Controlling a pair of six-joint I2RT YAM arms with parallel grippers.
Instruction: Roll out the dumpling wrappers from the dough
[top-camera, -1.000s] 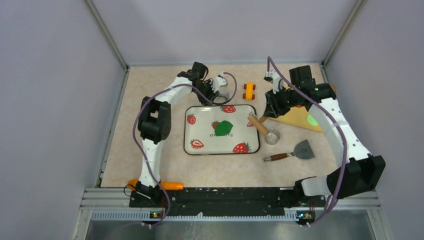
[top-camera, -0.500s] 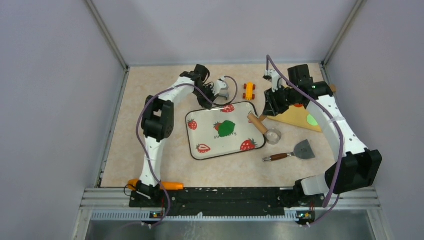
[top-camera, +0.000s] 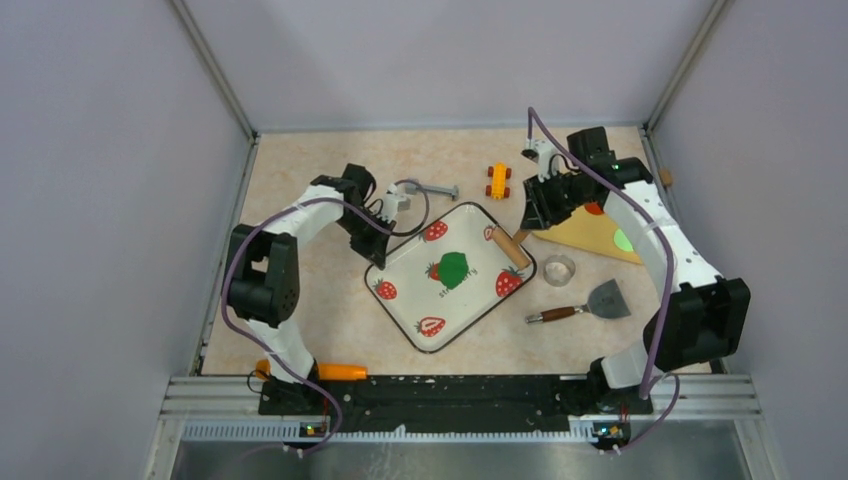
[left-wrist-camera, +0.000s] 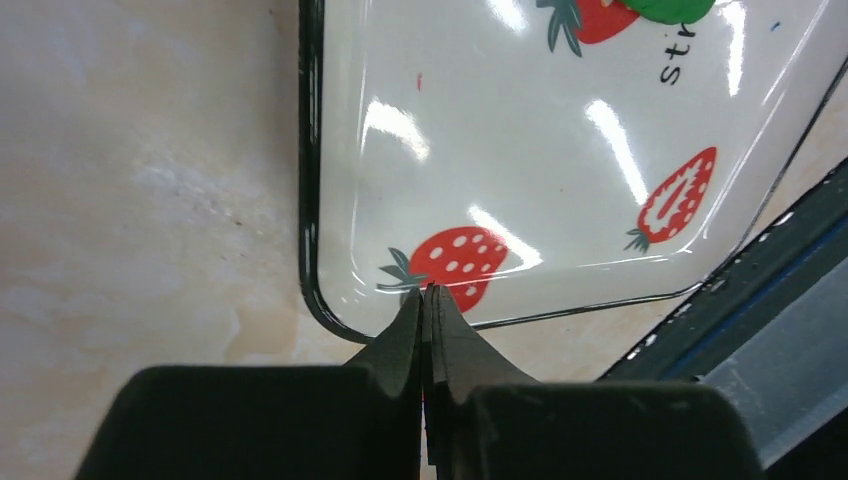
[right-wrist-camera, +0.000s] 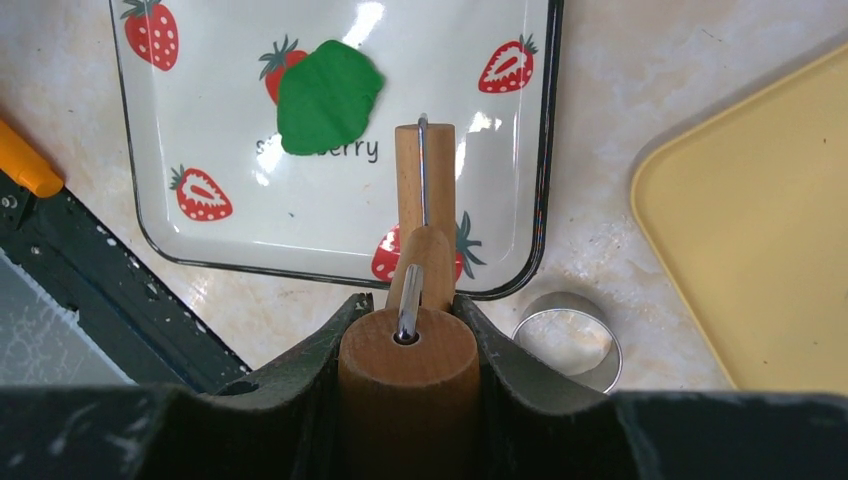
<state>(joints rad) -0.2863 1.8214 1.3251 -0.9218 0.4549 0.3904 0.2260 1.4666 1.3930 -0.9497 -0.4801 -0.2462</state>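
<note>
**On the table: tray sits crooked, pin parked next to the dough**

Over the middle of the table the strawberry tray (top-camera: 470, 300) sits turned like a diamond, with one corner pointing back at the arm bases. The dough (top-camera: 455, 270) is a dark green flattened blob lying roughly in the centre of it. It partly covers a printed strawberry and some of the lettering (the right wrist view shows that best).

The left gripper (top-camera: 373, 258) is down at the tray's left corner. From its own camera the fingers are pressed fully together, tips right at the rounded rim beside a strawberry print. Honestly can't tell if the rim is pinched between them or if they're just resting against it.

The right gripper (top-camera: 530, 222) is clamped around the wooden handle of the rolling pin (top-camera: 512, 247). The roller reaches in over the tray's right-hand edge, near the dough but not touching it, with a strip of white tray between them. Whether the roller actually rests on the tray, I can't say.

Off the tray there's a metal ring cutter (top-camera: 559, 268) just beside the right corner and a scraper (top-camera: 590, 303) nearer the bases. A yellow board (top-camera: 585, 238) lies under the right arm with a light green disc (top-camera: 624, 240) on it. A little yellow toy car (top-camera: 497, 182) sits at the far side, and an orange pen-like thing (top-camera: 340, 371) lies by the left base.
</note>
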